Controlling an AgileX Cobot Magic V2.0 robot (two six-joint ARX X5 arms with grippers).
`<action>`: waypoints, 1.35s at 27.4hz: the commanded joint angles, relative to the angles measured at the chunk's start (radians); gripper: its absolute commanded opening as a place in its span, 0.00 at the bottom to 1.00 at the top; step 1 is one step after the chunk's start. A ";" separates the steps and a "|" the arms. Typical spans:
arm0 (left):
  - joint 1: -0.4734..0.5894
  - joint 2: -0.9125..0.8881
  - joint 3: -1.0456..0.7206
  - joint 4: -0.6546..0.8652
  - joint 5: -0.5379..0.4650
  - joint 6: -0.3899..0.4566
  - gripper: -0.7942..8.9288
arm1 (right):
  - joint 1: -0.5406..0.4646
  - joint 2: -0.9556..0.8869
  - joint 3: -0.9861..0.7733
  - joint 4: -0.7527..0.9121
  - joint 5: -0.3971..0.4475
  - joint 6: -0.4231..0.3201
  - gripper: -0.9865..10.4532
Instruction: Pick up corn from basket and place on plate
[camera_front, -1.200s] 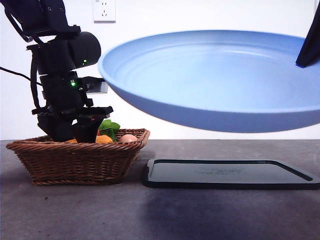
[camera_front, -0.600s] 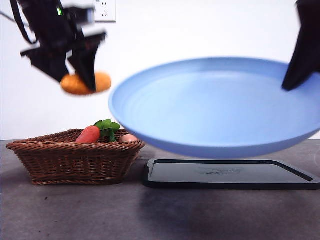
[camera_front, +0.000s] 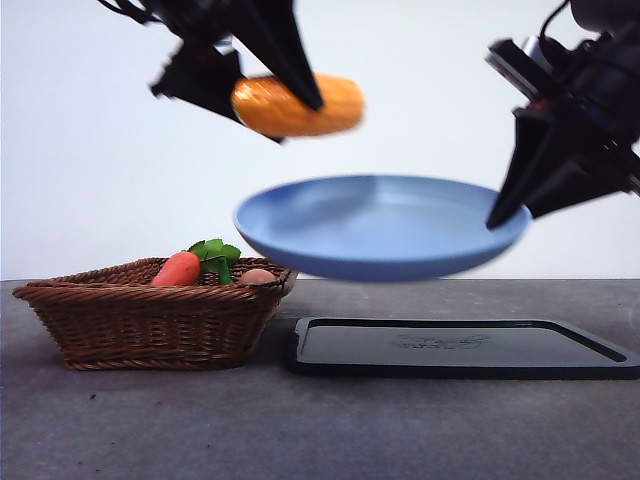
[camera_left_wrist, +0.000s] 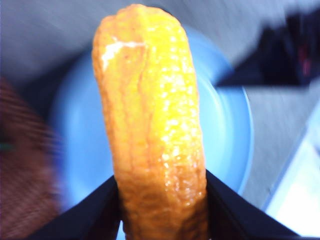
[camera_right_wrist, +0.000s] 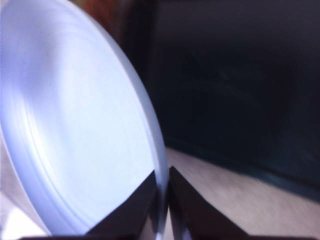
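Both tools are loaded: the left tool (camera_left_wrist: 161, 200) pinches the corn (camera_front: 298, 105) above the plate (camera_front: 375, 225), whose rim the right tool (camera_right_wrist: 162, 200) clamps, ready to receive it.

We see the bumpy orange-yellow corn (camera_front: 298, 105) lying level in the air above the light-blue plate (camera_front: 380, 228), itself aloft beside the wicker basket (camera_front: 150, 315).
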 joint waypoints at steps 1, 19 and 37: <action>-0.042 0.060 0.016 0.008 0.004 0.062 0.24 | -0.002 0.018 0.041 -0.003 -0.018 0.013 0.09; -0.110 0.152 0.016 0.002 -0.005 0.122 0.40 | -0.002 0.018 0.047 -0.055 -0.067 -0.006 0.09; -0.114 0.151 0.064 -0.088 -0.005 0.111 0.51 | -0.001 0.018 0.047 -0.051 -0.037 -0.031 0.09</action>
